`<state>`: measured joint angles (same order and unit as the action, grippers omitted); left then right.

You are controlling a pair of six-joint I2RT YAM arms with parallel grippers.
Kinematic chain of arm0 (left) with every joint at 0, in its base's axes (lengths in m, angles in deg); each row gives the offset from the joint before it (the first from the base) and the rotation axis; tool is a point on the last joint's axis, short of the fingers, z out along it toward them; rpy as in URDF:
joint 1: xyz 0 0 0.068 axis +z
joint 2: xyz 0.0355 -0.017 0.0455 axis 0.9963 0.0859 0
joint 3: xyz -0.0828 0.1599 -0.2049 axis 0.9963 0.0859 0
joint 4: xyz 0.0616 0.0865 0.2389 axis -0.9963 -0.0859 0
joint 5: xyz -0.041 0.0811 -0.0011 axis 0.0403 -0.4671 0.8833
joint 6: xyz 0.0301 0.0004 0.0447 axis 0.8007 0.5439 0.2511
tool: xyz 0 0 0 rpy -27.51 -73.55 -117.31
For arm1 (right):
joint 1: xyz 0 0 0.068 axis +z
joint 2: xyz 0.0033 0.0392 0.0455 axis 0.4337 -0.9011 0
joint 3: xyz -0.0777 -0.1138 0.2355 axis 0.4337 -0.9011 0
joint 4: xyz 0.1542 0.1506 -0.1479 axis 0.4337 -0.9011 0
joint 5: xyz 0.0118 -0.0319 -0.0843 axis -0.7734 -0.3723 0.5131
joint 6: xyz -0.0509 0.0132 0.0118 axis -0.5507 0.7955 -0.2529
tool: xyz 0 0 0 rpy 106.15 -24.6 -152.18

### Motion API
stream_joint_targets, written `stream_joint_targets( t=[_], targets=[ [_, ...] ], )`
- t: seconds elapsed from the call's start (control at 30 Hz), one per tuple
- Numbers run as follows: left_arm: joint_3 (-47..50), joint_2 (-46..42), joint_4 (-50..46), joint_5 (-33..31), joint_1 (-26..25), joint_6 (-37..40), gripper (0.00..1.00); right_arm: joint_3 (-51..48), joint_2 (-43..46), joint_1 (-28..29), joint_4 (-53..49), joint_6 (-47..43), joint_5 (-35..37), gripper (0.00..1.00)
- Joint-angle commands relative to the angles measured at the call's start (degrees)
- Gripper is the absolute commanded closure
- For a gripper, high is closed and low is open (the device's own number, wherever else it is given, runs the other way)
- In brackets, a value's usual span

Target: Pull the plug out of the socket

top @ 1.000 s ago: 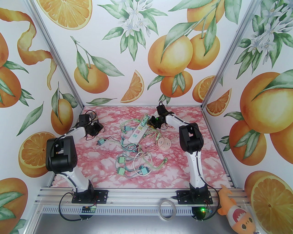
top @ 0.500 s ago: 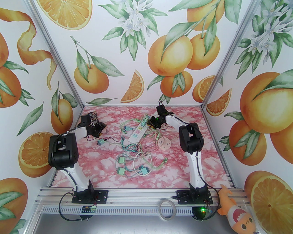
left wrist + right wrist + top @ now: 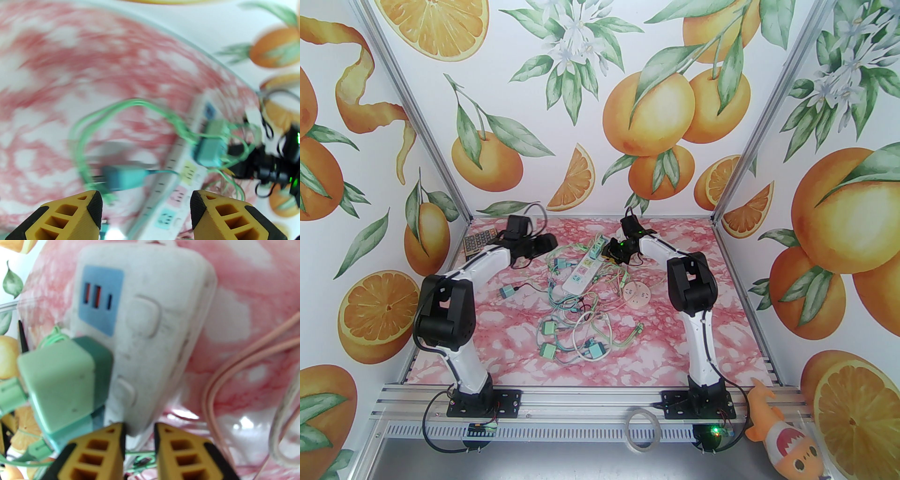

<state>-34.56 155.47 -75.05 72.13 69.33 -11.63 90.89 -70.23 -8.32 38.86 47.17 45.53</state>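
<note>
We see the power strip (image 3: 579, 273) lying at a slant toward the back of the pink marbled surface (image 3: 675, 347), in a tangle of thin green and pink wires (image 3: 581, 323). The plug (image 3: 594, 251), a mint-green block, is plugged into the strip's far end. In the right wrist view it sits just beside the blue USB panel (image 3: 100, 298).

The right tool (image 3: 138, 427) is at that same far end. Its yellow fingers (image 3: 93, 451) are drawn close together, with the strip's white end edge caught between the tips. The plug is just to their left in that view, apart from the fingers.

The left tool (image 3: 146, 201) hangs above the surface to the left of the strip's far end. It stands open, its two fingers well apart with nothing between them. Its wrist view is blurred, but past the fingertips we make out the strip's yellow, pink and blue outlets and the plug beyond them. A loose teal plug (image 3: 124, 178) lies on the surface just beside the strip.

Another loose plug (image 3: 506, 291) lies well to the left of the strip, and more green plugs (image 3: 547, 350) lie among the wires nearer the arm bases. A round pink socket (image 3: 638, 294) rests to the right of the strip. A calculator (image 3: 476, 243) sits in the back left corner. A tape roll (image 3: 643, 430) and a toy shark (image 3: 783, 440) lie on the near ledge by the right arm's base.
</note>
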Motion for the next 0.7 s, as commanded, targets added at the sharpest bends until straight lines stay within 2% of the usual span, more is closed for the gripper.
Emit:
stream_joint_targets(
  t=[0.0, 0.33, 0.67],
  targets=[
    [-3.7, 0.6, -3.5, -4.9, -2.9, 6.9, 0.39, -0.8, 2.4, -0.9, -4.2, 0.2, 2.0, 0.72],
    [-13.9, 10.5, -6.8, -5.3, -10.8, 14.9, 0.47, -0.4, 4.4, -2.0, -4.9, -0.1, 1.0, 0.7],
    [-23.4, 19.6, -9.7, -6.6, -13.5, 18.7, 0.51, -1.1, 5.9, -2.4, -5.7, -0.7, 0.6, 0.69]
  ],
)
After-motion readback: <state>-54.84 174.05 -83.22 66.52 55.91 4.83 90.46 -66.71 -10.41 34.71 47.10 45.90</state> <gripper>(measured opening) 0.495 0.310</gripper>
